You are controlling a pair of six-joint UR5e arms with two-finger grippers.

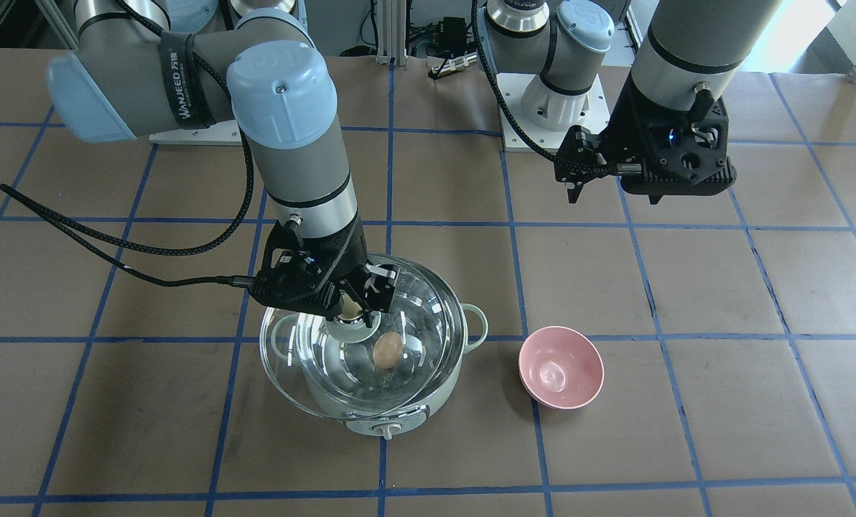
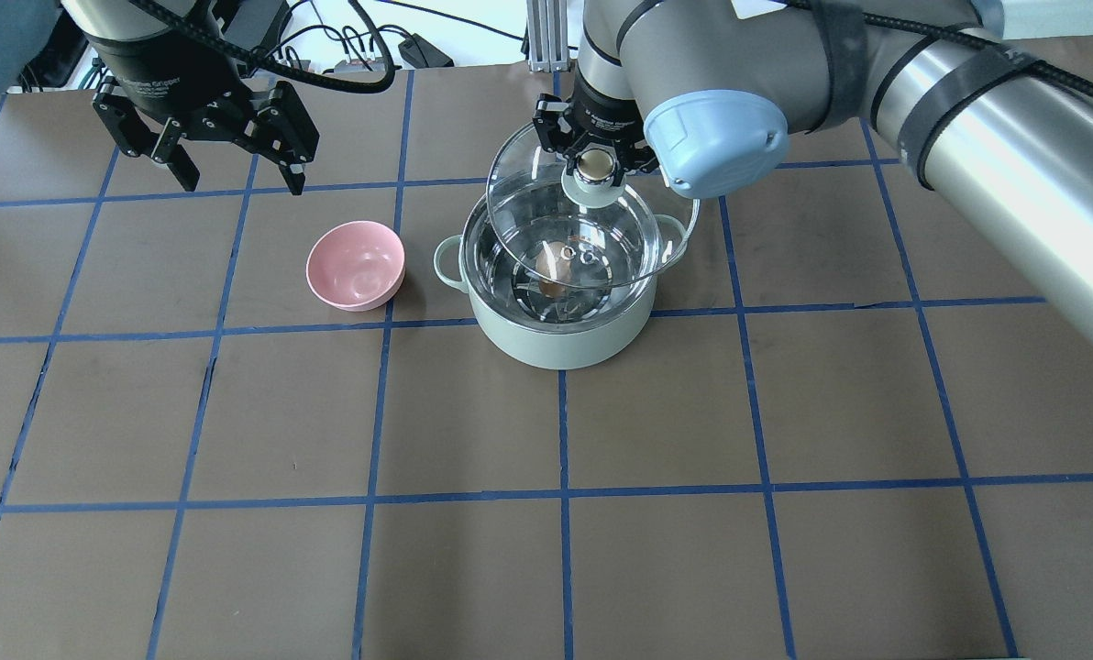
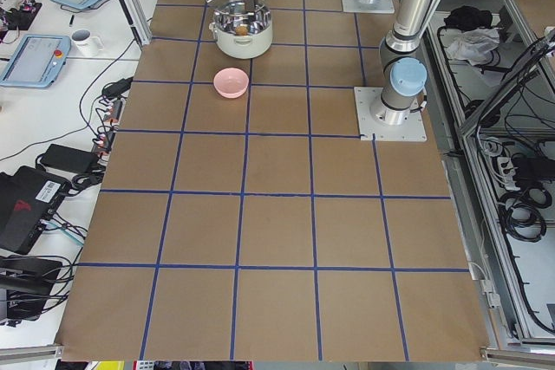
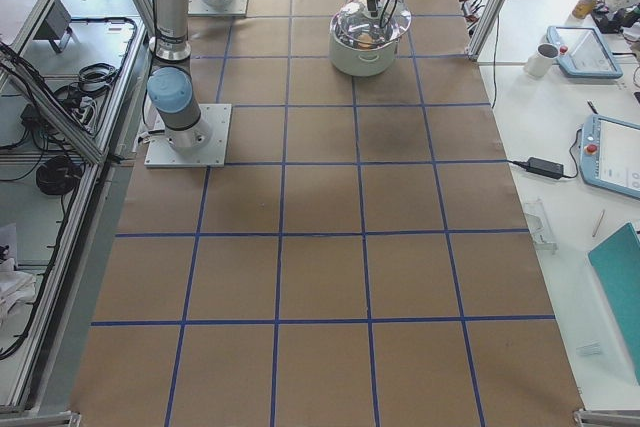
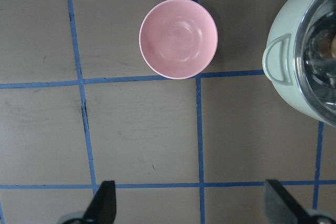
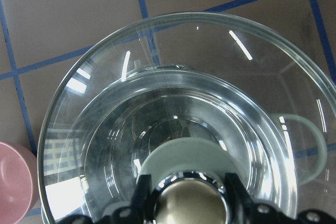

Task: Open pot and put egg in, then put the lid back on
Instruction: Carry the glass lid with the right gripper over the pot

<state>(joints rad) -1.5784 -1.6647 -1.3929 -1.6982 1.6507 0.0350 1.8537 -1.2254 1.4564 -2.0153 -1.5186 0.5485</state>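
Clenched on the round beige knob (image 2: 595, 166), the right jaws hold the lid (image 2: 601, 220) by its centre, one on each side of the knob. The lid is a clear glass dome with a metal rim, and it hangs tilted over the pot (image 2: 560, 341), not seated squarely on it. Whether its lower edge touches the pot's rim cannot be told from these views.

The pot stands upright on the worktop (image 2: 739, 412), a brown surface crossed by blue tape lines. It is pale mint green with a shiny steel inside. In the front-facing view its dial (image 1: 388, 429) faces away from the robot and one loop side handle (image 1: 476, 327) shows past the lid. The egg (image 2: 554, 272), small and tan-brown, lies on the steel floor of the pot and is seen through the glass. From the right wrist view the dome fills most of the picture, with the steel inside showing under it.

The left jaws are spread wide with nothing between them. They hang above the worktop near the robot's base, well apart from the pot. A pink bowl (image 2: 356, 266) sits upright on the worktop on the pot's left, near it but not touching. The left wrist view shows nothing inside the bowl.
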